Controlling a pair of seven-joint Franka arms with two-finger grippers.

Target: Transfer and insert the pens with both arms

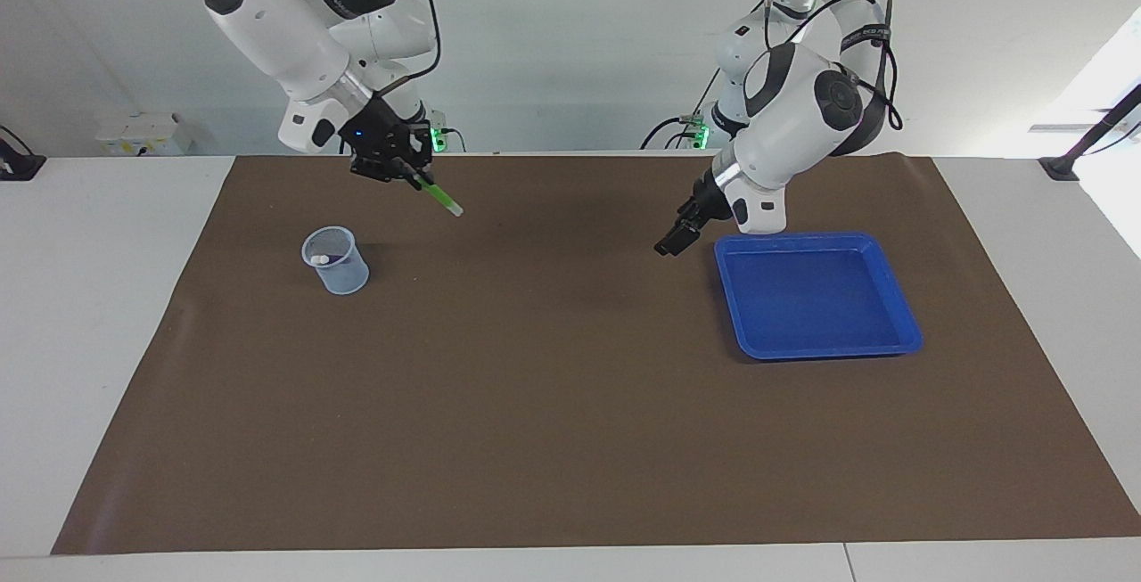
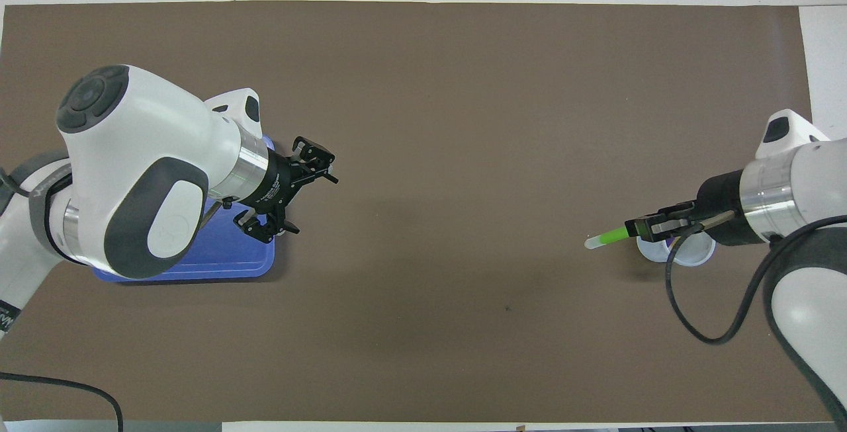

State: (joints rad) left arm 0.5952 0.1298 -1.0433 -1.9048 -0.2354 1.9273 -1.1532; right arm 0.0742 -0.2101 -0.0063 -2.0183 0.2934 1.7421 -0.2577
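The green pen (image 1: 439,197) (image 2: 605,239) hangs slanted in the air, its pale end pointing toward the middle of the mat. My right gripper (image 1: 406,170) (image 2: 652,227) is shut on its other end, high over the rim of a clear cup (image 1: 336,259) (image 2: 681,255). In the cup stand other pens: pale ends and a bit of purple show. My left gripper (image 1: 669,246) (image 2: 312,204) is open and holds nothing, over the mat beside the blue tray (image 1: 724,290) (image 2: 218,260).
A brown mat (image 1: 535,404) covers most of the white table. The blue tray lies toward the left arm's end, with nothing in it. The cup stands toward the right arm's end.
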